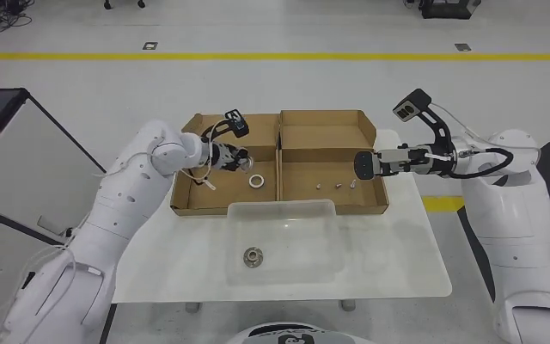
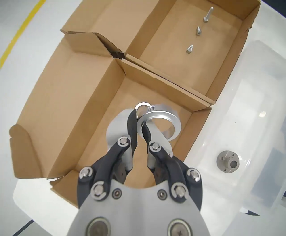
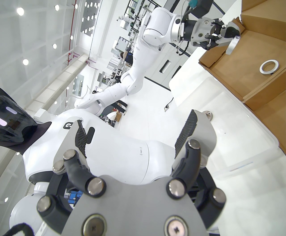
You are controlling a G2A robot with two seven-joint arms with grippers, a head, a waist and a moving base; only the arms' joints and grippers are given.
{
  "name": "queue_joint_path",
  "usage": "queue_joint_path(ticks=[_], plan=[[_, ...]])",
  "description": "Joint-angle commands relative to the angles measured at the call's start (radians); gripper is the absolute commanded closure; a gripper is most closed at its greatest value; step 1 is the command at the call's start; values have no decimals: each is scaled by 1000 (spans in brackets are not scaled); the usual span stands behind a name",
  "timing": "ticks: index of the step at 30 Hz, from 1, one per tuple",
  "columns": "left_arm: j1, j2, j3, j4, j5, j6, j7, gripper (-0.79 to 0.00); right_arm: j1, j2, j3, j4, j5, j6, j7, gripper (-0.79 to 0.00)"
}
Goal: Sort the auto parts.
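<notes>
1. Top view: the left gripper (image 1: 243, 159) is pinching a ring (image 1: 247, 161) over the left box (image 1: 191, 196); a second ring (image 1: 256, 181) is lying at 5 o'clock from it. The right gripper (image 1: 356, 165) is hanging over the right box (image 1: 326, 138), with bolts (image 1: 337, 184) at its 7 o'clock.
2. Left wrist: a flange (image 2: 227, 161) is sitting in the tray (image 2: 257, 89).
3. Right wrist: its fingers (image 3: 186, 131) are standing spread, gripping nothing.

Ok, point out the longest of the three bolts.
The end bolt farthest from the left hand; the middle bolt and nearer bolt are clearly shorter.
</notes>
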State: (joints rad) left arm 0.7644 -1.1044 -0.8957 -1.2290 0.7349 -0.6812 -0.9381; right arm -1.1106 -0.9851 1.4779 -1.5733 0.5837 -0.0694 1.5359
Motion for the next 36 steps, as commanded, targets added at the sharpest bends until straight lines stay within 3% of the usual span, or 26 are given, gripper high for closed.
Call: queue_joint_path(ticks=[1,19,36], plan=[[-15,-10,32,29,5,2,5,0,0,0,0,0,0,0,0,-785],[-141,-108,247,266,148,4,97,0,0,0,0,0,0,0,0,-785],[-199,-165,331,454,270,-1,155,0,0,0,0,0,0,0,0,-785]])
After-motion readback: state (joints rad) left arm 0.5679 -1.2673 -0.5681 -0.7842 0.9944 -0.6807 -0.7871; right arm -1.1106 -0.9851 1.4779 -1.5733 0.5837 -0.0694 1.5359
